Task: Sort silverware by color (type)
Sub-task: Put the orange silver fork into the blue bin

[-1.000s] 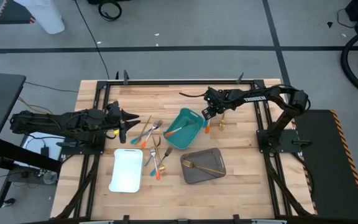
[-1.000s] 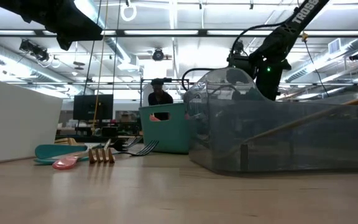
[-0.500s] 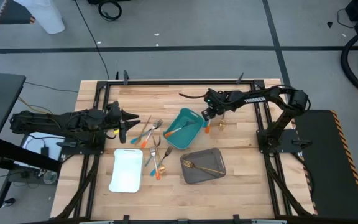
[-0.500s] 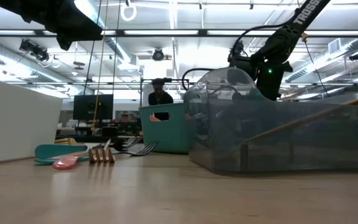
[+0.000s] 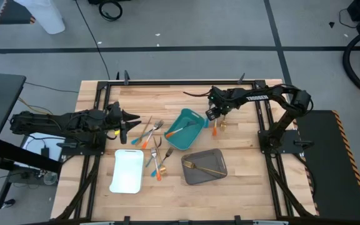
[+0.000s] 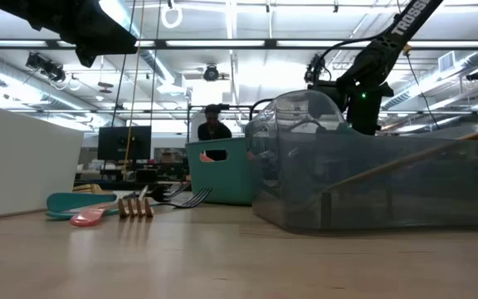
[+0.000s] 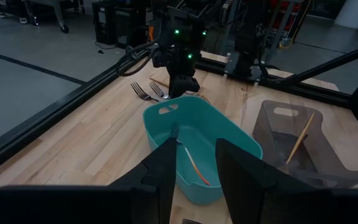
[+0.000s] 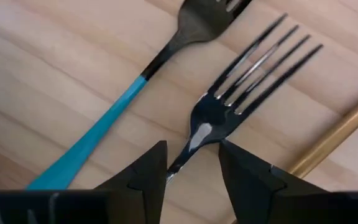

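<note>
Right gripper (image 5: 215, 117) low over the wooden table (image 5: 242, 156), just beside the far right corner of the teal plastic tray (image 5: 191, 139). Right wrist view: its two dark fingers (image 8: 143, 169) stand a narrow gap apart, straddling the neck of a silver-headed fork (image 8: 241, 81) lying flat on the wood; whether the fingers touch it cannot be told. That fork's long axis runs diagonally, tines pointing away from the gripper. Alongside it, roughly parallel, a teal-blue-handled fork (image 8: 114, 115), head also away from the gripper. A gold utensil handle (image 8: 334, 137) lies at the other side, slanted the same general way.

In the high view an orange handle (image 5: 215, 130) shows just below the right gripper.

Inside the teal tray: one orange-handled utensil (image 5: 181, 129) lying diagonally. In the grey tray (image 5: 192, 176): gold utensils (image 5: 206, 168), long axis across the tray. Loose cluster of orange and teal-handled forks (image 5: 152, 140) between the teal tray and the white rectangular tray (image 5: 126, 171).

Left gripper (image 5: 130, 120) hovers at the table's left, fingers (image 7: 238, 168) moderately parted, holding nothing, aimed toward the teal tray.

Lettering on the right arm in the low view, only partly legible
</note>
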You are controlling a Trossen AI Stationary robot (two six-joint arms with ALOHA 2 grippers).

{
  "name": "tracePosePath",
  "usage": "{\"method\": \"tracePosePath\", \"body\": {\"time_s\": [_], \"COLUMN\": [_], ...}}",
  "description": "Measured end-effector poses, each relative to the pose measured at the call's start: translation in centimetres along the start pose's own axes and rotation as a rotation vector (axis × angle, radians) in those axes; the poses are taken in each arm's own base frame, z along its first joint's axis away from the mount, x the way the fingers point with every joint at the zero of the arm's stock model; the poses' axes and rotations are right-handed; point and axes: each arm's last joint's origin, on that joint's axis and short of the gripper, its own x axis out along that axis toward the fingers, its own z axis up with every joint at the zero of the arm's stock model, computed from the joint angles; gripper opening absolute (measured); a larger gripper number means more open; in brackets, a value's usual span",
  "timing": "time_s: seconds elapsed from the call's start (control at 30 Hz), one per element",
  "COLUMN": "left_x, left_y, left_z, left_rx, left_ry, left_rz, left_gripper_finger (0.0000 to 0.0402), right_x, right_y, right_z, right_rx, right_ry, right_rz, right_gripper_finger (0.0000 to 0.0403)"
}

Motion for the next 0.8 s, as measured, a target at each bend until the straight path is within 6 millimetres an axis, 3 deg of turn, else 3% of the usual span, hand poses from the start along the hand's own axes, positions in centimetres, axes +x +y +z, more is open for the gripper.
{"method": "tracePosePath", "body": {"time_s": [0.3,0.8], "left_x": [0.0,0.0], "left_y": [0.0,0.0], "left_z": [0.0,0.0], "left_rx": [0.0,0.002], "left_ry": [0.0,0.0], "left_rz": [0.0,0.0], "left_gripper_finger": [0.0121,0.0121], "right_x": [-0.3,-1.3], "right_y": [-0.3,0.2], "right_z": [-0.2,-0.3], "right_rx": [0.001,-0.003], "right_ry": [0.06,0.15], "right_rz": [-0.038,-0.039], "right_gripper_finger": [0.0127,0.0125]}}
